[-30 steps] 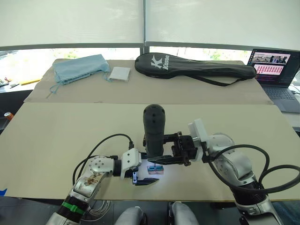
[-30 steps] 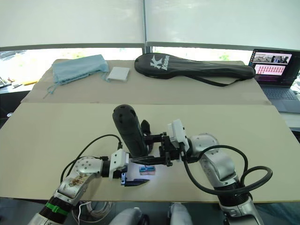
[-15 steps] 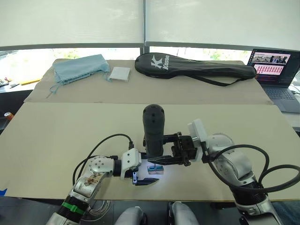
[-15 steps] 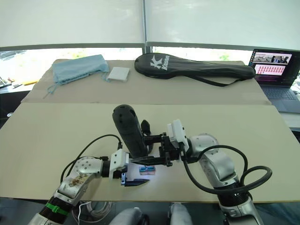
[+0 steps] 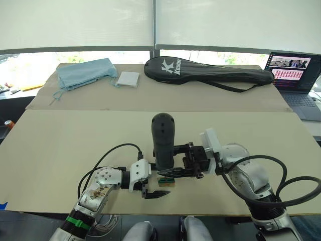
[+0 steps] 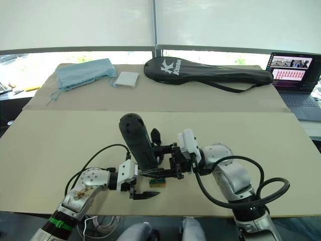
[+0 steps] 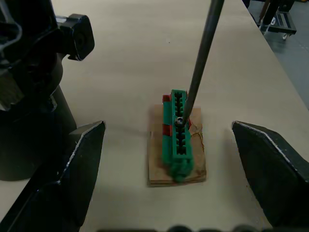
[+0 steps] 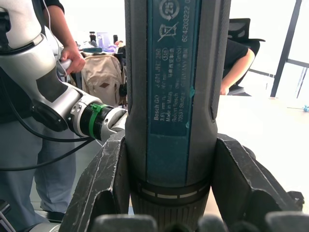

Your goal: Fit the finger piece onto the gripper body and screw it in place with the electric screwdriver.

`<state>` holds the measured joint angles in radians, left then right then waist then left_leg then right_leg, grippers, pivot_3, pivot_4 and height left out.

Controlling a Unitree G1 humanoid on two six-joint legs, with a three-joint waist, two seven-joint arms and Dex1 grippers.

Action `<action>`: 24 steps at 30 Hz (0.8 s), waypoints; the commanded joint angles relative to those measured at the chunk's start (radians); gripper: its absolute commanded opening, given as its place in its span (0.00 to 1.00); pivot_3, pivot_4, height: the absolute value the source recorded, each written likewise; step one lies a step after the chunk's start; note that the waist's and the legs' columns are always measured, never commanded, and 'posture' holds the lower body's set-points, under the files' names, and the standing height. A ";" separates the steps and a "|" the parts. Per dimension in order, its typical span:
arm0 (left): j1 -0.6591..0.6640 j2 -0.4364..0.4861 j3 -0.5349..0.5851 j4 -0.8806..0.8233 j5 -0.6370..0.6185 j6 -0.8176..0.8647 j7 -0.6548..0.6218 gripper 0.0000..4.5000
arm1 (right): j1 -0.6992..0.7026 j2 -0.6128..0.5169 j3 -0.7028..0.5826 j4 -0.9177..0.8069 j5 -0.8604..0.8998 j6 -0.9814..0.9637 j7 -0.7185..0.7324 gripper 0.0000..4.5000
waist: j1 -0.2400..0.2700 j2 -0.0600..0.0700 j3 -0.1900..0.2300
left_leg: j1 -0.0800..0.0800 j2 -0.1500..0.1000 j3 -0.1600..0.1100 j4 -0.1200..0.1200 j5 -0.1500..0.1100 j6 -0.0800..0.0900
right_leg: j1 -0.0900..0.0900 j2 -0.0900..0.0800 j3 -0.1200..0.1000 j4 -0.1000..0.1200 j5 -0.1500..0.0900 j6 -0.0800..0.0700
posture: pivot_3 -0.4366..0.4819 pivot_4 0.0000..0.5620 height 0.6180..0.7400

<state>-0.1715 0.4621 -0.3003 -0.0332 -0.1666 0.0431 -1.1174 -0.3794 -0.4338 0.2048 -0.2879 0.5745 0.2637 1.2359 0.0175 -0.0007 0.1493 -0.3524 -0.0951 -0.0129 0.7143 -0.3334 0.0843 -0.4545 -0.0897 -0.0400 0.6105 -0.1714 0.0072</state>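
In the head views, one electric screwdriver (image 5: pixel 163 140) stands upright at lower centre, clamped between the two fingers of the right gripper (image 5: pixel 176 171). The left gripper (image 5: pixel 156 193) lies below it near the table's (image 5: pixel 60 145) front edge, fingers apart around a small green-brown box (image 5: pixel 165 182); broad bare tabletop lies to either side. Along the top sit one racket bag (image 5: pixel 208 73), one blue cloth (image 5: pixel 85 72), one white pad (image 5: pixel 128 79) and, cut off at upper right, one laptop (image 5: pixel 293 75). In the left wrist view, the thin metal bit (image 7: pixel 198 58) meets a green ridged strip (image 7: pixel 177 130) on that box, both black fingers (image 7: pixel 72 169) well clear of it; the gripper body and finger piece cannot be made out. In the right wrist view, the screwdriver's barrel runs off the top, fingers (image 8: pixel 104 179) pressed on both flanks, with one person's hand (image 8: pixel 72 53) at upper left and another person's arm (image 8: pixel 236 63) half hidden behind.
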 commanded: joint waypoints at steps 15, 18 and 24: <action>0.027 0.001 -0.040 0.048 0.015 0.000 -0.007 0.98 | -0.015 -0.002 -0.018 -0.035 0.030 -0.009 0.001 0.43 | 0.000 0.000 0.000 | 0.000 0.000 0.000 0.000 0.000 0.000 | 0.000 0.000 0.000 0.000 0.000 0.000 | 0.48 0.27 1.00; 0.026 0.001 -0.039 0.053 0.016 -0.003 -0.007 0.98 | -0.018 -0.002 -0.020 -0.036 0.037 -0.006 0.001 0.43 | 0.000 0.000 0.000 | 0.000 0.000 0.000 0.000 0.000 0.000 | 0.000 0.000 0.000 0.000 0.000 0.000 | 0.48 0.27 1.00; 0.025 0.001 -0.039 0.058 0.018 -0.008 -0.007 0.98 | -0.016 0.001 -0.027 -0.047 0.065 0.009 0.001 0.43 | 0.000 0.000 0.000 | 0.000 0.000 0.000 0.000 0.000 0.000 | 0.000 0.000 0.000 0.000 0.000 0.000 | 0.48 0.27 1.00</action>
<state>-0.1718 0.4624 -0.3006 -0.0184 -0.1665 0.0230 -1.1211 -0.3795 -0.4419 0.2105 -0.2879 0.5937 0.2680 1.2359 0.0172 -0.0006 0.1493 -0.3524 -0.0951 -0.0129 0.7144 -0.3334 0.0843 -0.4545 -0.0898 -0.0399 0.6106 -0.1714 0.0072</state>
